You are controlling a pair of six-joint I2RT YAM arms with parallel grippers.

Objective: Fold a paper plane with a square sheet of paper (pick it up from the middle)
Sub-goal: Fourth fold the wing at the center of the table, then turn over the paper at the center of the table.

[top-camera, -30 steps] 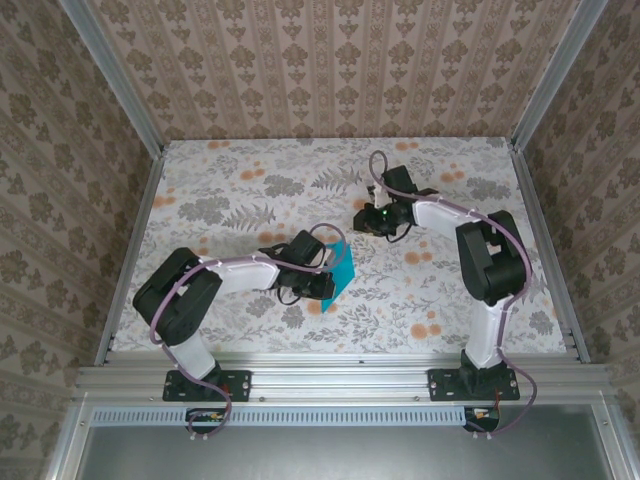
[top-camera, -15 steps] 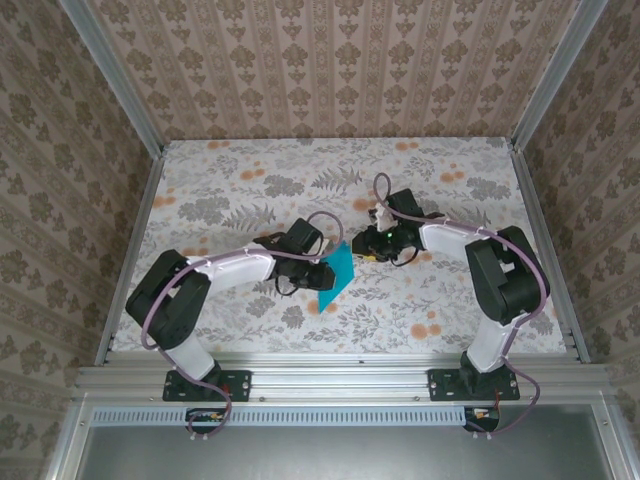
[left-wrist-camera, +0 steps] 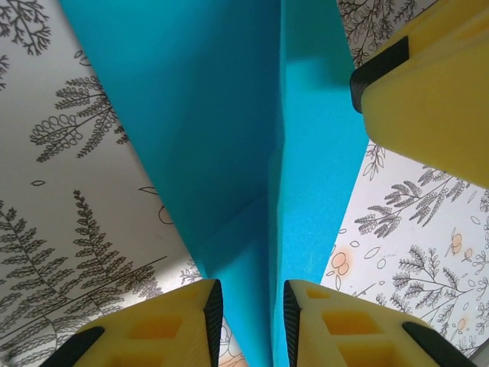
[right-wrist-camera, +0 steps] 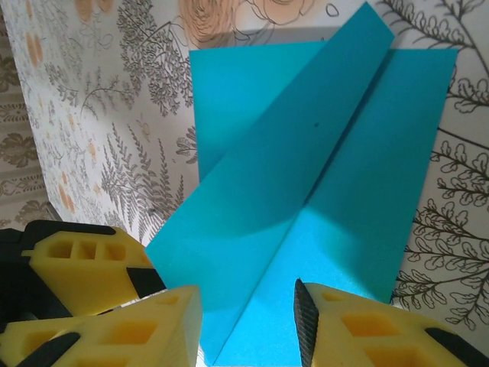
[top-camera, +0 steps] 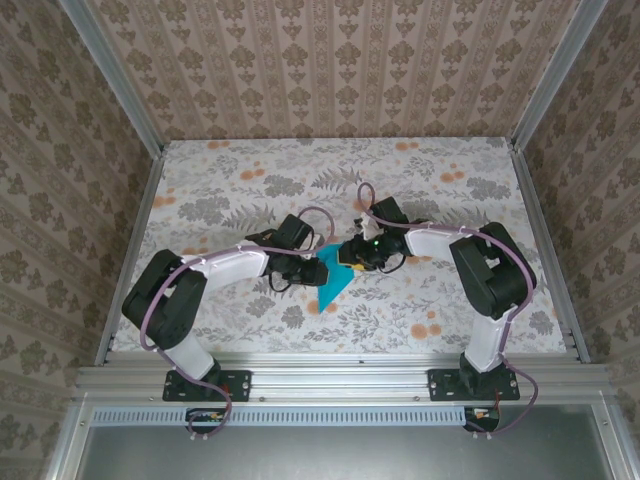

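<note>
The teal-blue sheet of paper (top-camera: 334, 276) lies mid-table, folded, with a centre crease and a point toward the near left. In the left wrist view the paper (left-wrist-camera: 221, 115) has a raised crease running between the jaws of my left gripper (left-wrist-camera: 252, 306). That gripper is open, its pads clear of the paper. My right gripper (right-wrist-camera: 248, 310) is open too and straddles the crease of the paper (right-wrist-camera: 321, 160) from the opposite end. From above, the left gripper (top-camera: 314, 265) and the right gripper (top-camera: 352, 257) face each other across the paper.
The table (top-camera: 230, 190) has a floral cover, with patterned walls and metal posts on three sides. One right-gripper finger (left-wrist-camera: 428, 99) reaches into the left wrist view. A left-gripper finger (right-wrist-camera: 84, 267) shows close beside the right jaws. Both arms crowd the table's middle.
My right gripper has drawn back and left to the paper. The paper has stayed about as far from the near edge. Both sets of jaws have widened.
</note>
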